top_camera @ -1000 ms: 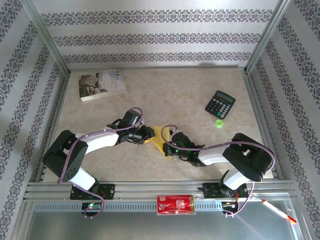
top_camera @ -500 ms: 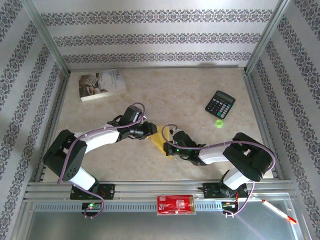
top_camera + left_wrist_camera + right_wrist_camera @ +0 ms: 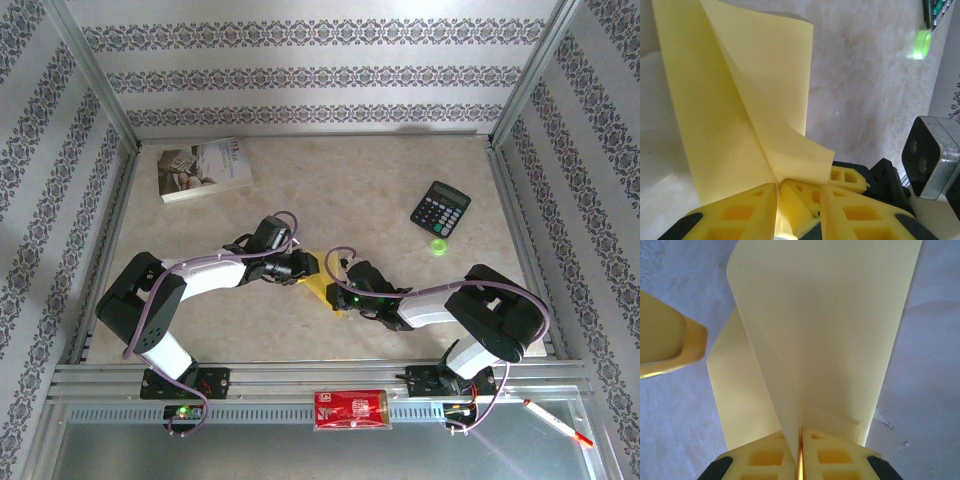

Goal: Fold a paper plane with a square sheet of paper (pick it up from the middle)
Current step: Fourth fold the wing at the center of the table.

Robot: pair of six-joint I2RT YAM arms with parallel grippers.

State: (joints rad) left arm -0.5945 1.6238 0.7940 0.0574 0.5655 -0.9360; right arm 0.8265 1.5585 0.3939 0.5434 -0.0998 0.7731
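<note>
While the square sheet of paper (image 3: 830, 330) rests on the worktop (image 3: 400, 170) between the two arms, near the middle of the surface and well apart from the calculator (image 3: 440, 208) and the book (image 3: 205, 168), it sits as a loosely folded yellow shape with two flaps curling apart and no flat crease. The right gripper (image 3: 801, 432) has its jaws pressed together on the fold line, the paper pinched thin between the pads. The left gripper (image 3: 799, 197) has its jaws partly open. In its wrist view the sheet's lower edge runs down along the inner face of one pad, and the right gripper's fingertips sit in the gap, so I judge it is not clamping the paper. The chief risk is this crowding. If the left jaws close where they stand, they may catch the other gripper's fingertip, or only one layer, and the fold would then set crooked. The right-hand pinch is narrow and sits at one end of the sheet, so a sideways tug from the left arm could twist the paper in the pads, pull it free, or tear it at the grip, since the paper looks thin. The open flaps have nothing flattening them, so a crease pressed now would probably come out off-centre and spoil the plane's symmetry.
</note>
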